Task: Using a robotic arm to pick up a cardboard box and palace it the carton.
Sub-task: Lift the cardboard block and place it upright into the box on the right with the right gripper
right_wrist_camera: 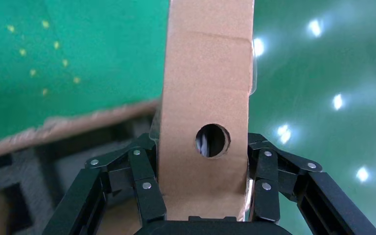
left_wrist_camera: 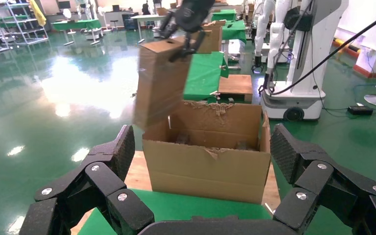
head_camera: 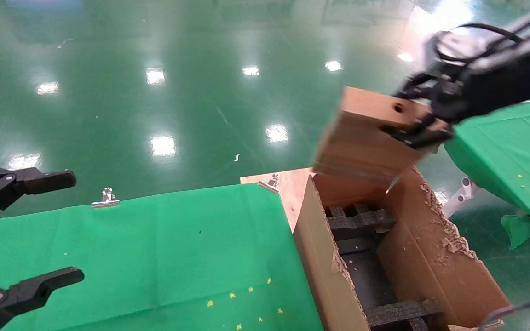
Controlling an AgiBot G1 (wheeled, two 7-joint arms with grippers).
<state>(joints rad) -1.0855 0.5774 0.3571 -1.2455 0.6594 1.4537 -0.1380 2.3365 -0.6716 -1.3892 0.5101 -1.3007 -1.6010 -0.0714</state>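
The cardboard box (head_camera: 366,138) hung in the air, tilted, its lower edge just above the far rim of the carton (head_camera: 435,248) and not yet inside it. The right pincer (head_camera: 419,122) was clamped on the box's narrow end, one finger on each broad face; the right wrist view showed the round hole (right_wrist_camera: 212,140) in that end sitting between the fingers (right_wrist_camera: 144,183). The robotic arm (head_camera: 499,69) reached in from the right, over the corner of a second green-covered table (head_camera: 513,151).

The carton stood open at the near table's right edge, on a bare wooden board (head_camera: 288,184) — its torn flaps ragged along the right wall. Inside lay black foam inserts (head_camera: 361,220), two crossbars visible with a dark gap between them.

The left pincer (head_camera: 35,230) hovered parked over the green cloth of the near table (head_camera: 168,248), fingers spread wide apart and empty. Two metal clips (head_camera: 106,197) held that cloth's far edge — beyond it, open green floor (head_camera: 177,92).
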